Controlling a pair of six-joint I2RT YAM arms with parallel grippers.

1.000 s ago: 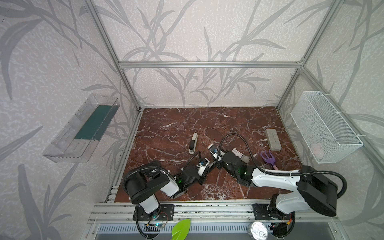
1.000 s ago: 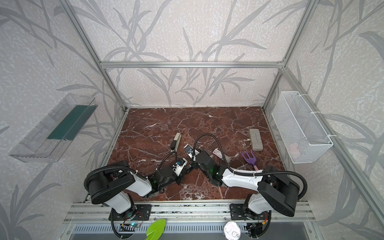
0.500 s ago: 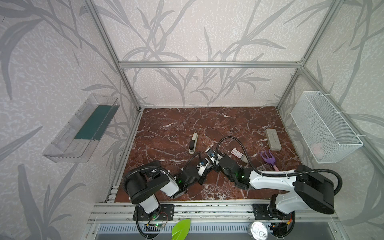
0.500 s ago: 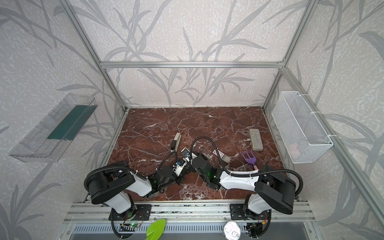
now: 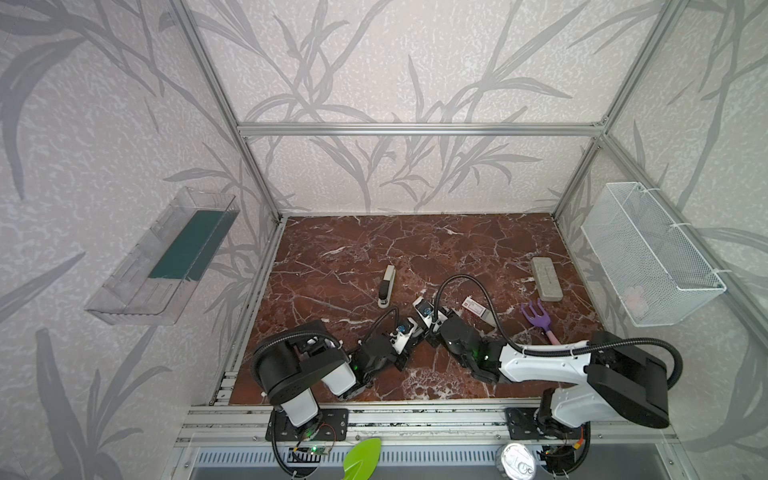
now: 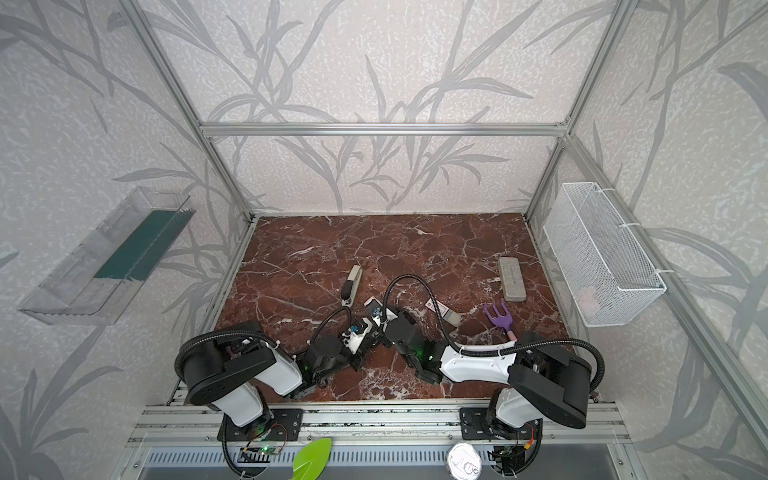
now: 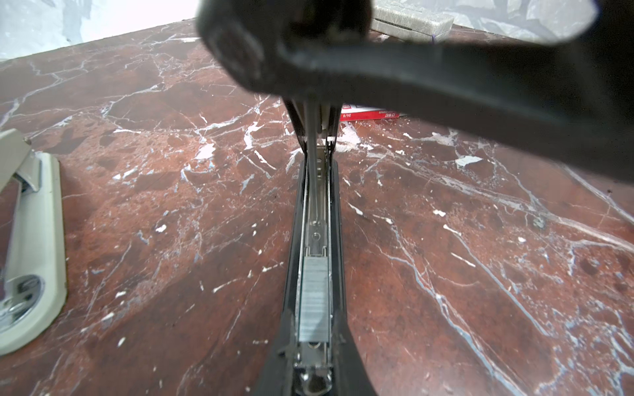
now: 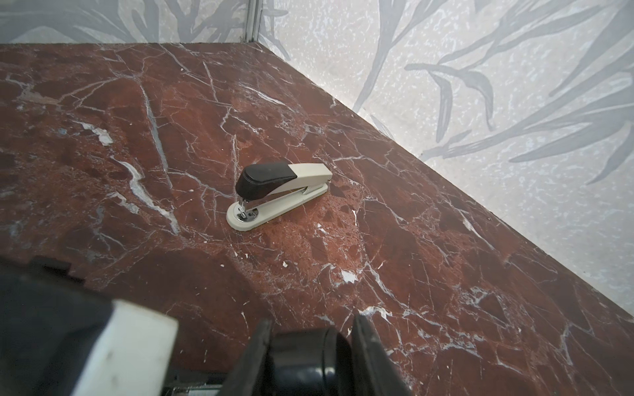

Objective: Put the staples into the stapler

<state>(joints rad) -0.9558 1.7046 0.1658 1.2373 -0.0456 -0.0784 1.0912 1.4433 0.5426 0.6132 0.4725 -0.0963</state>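
Observation:
A black stapler [image 7: 314, 205] is held open low over the marble floor between both arms. My left gripper [image 7: 314, 370] is shut on its base, near the front middle in both top views [image 5: 409, 343]. A silver strip of staples [image 7: 314, 298] lies in its open magazine. My right gripper [image 8: 308, 356] is shut on the stapler's raised black top cover [image 7: 411, 79] and meets the left gripper [image 5: 430, 332]. The staples box [image 5: 473, 306], white with red print, lies just right of the grippers [image 6: 436, 307] and shows beyond the stapler [image 7: 370, 113].
A beige-and-black stapler [image 5: 386, 286] lies shut on the floor left of centre [image 8: 278, 192]. A long grey block [image 5: 546, 278] and a purple toy rake [image 5: 536, 318] lie to the right. A wire basket [image 5: 648, 253] hangs on the right wall, a clear shelf [image 5: 166, 257] on the left.
My right arm has shifted a little left and nearer the left gripper, uncovering more of the staples box. The left arm has stayed put.

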